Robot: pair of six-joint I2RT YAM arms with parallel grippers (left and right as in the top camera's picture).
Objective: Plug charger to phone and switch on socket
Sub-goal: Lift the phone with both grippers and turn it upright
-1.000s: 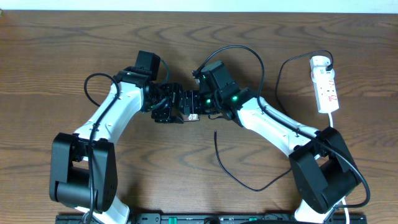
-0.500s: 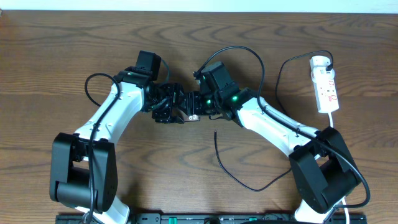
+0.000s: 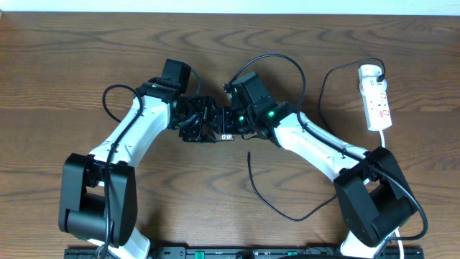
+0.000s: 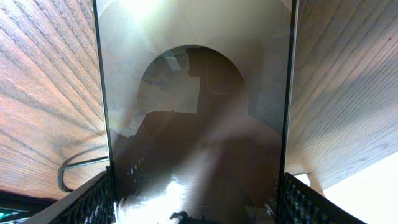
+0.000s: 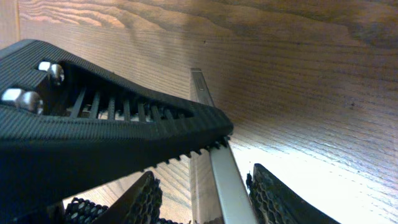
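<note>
1. Left wrist view: the phone (image 4: 193, 124) fills the middle of the picture. Its glossy dark face with the large round circle is turned to the camera.
2. The left gripper (image 4: 198, 202) holds the phone across its width. The jaws are spread wide, and one meshed pad lies against each long edge.
3. Right wrist view: the right gripper (image 5: 208, 196) straddles the phone's thin metallic edge, with a pad on either side. A strip of wood shows between the left pad and the edge, and the right pad sits very close. This grip has not yet closed on the phone.
4. Overhead, the two grippers meet near the centre of the worktop (image 3: 72, 57). The phone is between them (only a pale sliver of it shows from above).
5. The charger (image 3: 253, 183) lies loose on the worktop. Its free end is just in front of the grippers and apart from the phone, and the cable curves away toward the right arm's base.
6. The socket (image 3: 378, 101) lies at the far right of the worktop, well apart from the phone.
</note>
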